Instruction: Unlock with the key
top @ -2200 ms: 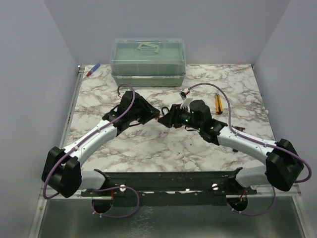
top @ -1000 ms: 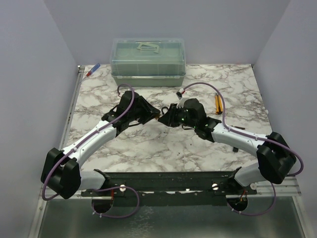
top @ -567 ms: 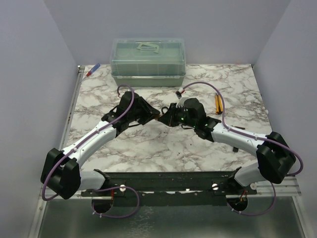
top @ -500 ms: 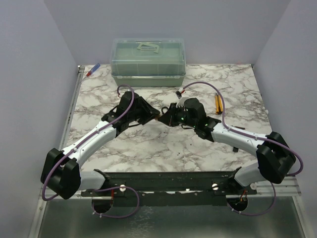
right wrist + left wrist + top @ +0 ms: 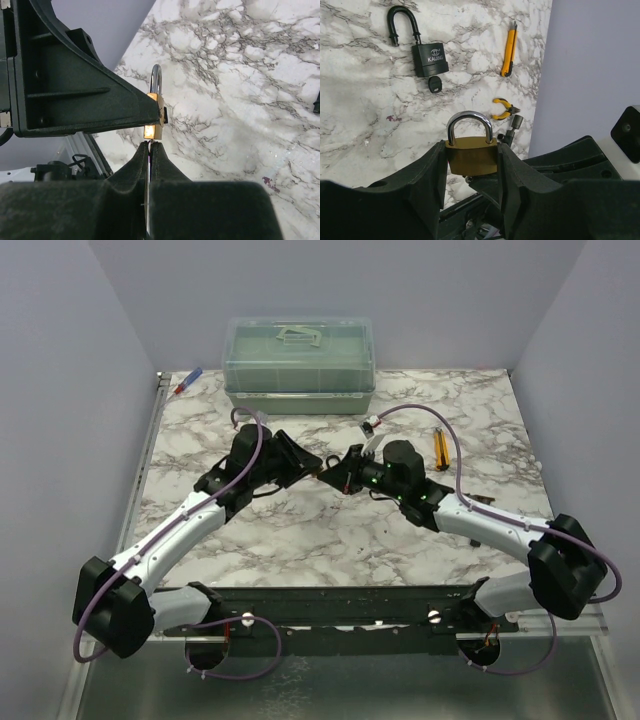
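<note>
Lining up for insertion, the left gripper [image 5: 471, 150] grasps the brass padlock [image 5: 471, 160] while the right gripper [image 5: 150, 147] — jaws clenched — noses under it, yet the key [image 5: 434, 85] lies at the base of the black padlock [image 5: 430, 59] — it likely needs fetching

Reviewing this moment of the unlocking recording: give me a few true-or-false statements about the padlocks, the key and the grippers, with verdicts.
1. The left gripper holds the brass padlock between its fingers. True.
2. The black padlock has its shackle closed. False: one leg of the shackle stands free of the body.
3. The right gripper is wide open. False: it is shut, its tips just under the brass padlock.
4. The key sits at the base of the black padlock. True.
5. The yellow utility knife lies on the table. True.
</note>
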Available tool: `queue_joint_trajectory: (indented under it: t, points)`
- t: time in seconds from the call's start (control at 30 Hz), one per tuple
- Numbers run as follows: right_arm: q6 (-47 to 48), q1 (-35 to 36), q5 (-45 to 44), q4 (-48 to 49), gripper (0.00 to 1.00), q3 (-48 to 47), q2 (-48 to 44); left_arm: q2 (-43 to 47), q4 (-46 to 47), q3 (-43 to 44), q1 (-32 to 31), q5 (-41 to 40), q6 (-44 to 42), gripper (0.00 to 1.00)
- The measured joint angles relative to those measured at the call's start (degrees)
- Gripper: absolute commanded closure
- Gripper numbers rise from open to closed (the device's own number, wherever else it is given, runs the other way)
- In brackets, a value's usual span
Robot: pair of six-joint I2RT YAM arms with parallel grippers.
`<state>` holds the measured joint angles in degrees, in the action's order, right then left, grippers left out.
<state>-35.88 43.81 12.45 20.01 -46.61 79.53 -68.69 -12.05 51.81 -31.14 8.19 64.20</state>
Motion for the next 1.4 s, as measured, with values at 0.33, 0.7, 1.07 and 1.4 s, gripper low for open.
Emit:
queue_joint_trajectory:
  t: [0.33,0.7,1.07,1.4]
  points:
    - [-1.14,-0.02,1.62,3.15,1.0,0.61,-1.57,4.24,3.23,-2.03,0.02,0.63,-1.09,1.0]
    - [-4.37,-0.44,3.1,5.62,1.0,0.61,-1.6,6.62,6.93,-3.98,0.33,0.9,-1.25,1.0]
    - [-6.14,-1.81,4.44,7.21,1.0,0.63,-1.6,7.43,10.84,-5.49,0.42,1.18,-0.96,1.0]
    - [-9.9,-3.65,9.05,12.5,1.0,1.38,-1.55,11.37,17.55,-9.49,0.44,1.22,0.24,1.0]
